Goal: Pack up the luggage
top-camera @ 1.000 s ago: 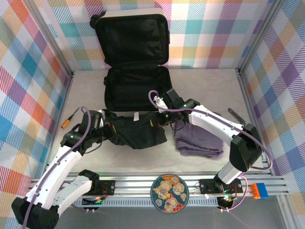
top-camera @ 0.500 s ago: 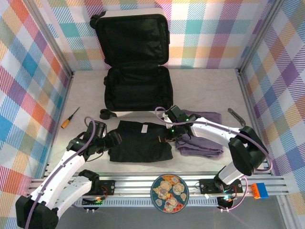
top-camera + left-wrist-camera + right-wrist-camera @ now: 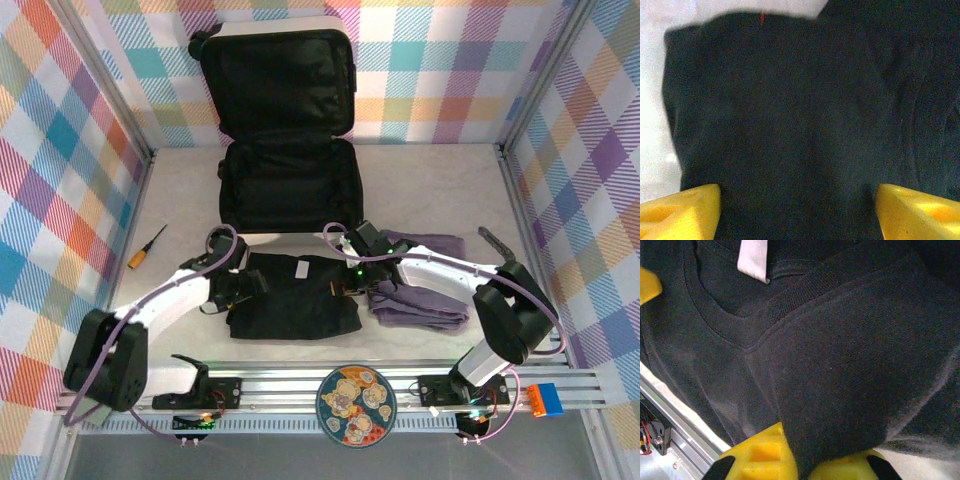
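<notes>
The small white hard-shell suitcase with black lining (image 3: 288, 190) sits open at the far middle of the bench (image 3: 430, 180). Its lid stands up against the far wall and its lower half lies flat, with nothing in it yet. Just on the near side of it a folded black cotton garment (image 3: 295, 298) lies flat on the bench, and a folded purple-grey garment (image 3: 425, 295) rests just beside it on the right.

The left pincer (image 3: 797, 212) is at the black garment's left edge, spread wide with dark cloth between its yellow tips and gripping nothing. The right pincer (image 3: 801, 462) is at the garment's right edge and looks pressed together on a fold of that cloth, which runs down between its tips.

The step in hand seems to be getting the black garment into the suitcase — nothing is packed so far. The next move calls for the left pincer to close on its edge so both sides rise together. The garment then has to clear the suitcase's near rim and be lowered into the flat half — lifted from one side only, it would likely fall open.
</notes>
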You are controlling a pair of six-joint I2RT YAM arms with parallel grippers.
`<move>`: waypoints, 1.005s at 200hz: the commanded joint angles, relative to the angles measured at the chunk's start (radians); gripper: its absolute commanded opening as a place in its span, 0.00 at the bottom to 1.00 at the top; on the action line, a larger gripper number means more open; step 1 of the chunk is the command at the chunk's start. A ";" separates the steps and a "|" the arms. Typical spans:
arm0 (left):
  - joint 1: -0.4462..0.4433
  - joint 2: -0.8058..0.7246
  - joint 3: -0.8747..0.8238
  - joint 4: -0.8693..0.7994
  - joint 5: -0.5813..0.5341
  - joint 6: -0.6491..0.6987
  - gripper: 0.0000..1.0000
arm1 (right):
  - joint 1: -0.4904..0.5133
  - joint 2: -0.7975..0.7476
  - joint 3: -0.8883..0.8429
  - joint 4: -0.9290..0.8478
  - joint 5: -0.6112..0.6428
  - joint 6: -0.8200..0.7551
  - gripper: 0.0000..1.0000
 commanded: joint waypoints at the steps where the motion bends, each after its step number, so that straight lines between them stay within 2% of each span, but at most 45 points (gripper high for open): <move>1: -0.005 0.119 0.081 0.043 -0.051 0.058 0.80 | 0.006 0.005 0.003 0.017 0.006 0.012 0.00; 27: -0.018 0.218 0.102 0.090 0.035 0.094 0.80 | 0.006 0.012 0.006 0.015 0.006 0.013 0.00; 70: -0.103 0.331 0.100 0.127 0.055 0.093 0.77 | 0.006 0.010 0.003 0.021 0.006 0.021 0.00; 78: -0.119 0.355 0.099 0.138 0.066 0.090 0.72 | 0.006 0.007 0.003 0.020 0.007 0.022 0.00; 87: -0.137 0.380 0.100 0.146 0.075 0.090 0.62 | 0.006 0.004 0.002 0.020 0.009 0.022 0.00; 105: -0.176 0.405 0.110 0.130 0.056 0.084 0.26 | 0.007 -0.002 0.000 0.017 0.009 0.023 0.00; 127: -0.204 0.386 0.117 0.101 0.030 0.081 0.06 | 0.006 -0.020 -0.003 0.012 0.016 0.023 0.00; 140: -0.212 0.357 0.126 0.073 0.017 0.082 0.00 | 0.006 -0.038 0.000 0.007 0.022 0.020 0.00; 201: -0.218 0.060 0.201 -0.135 -0.034 0.106 0.00 | 0.004 -0.142 0.108 -0.083 0.055 -0.050 0.00</move>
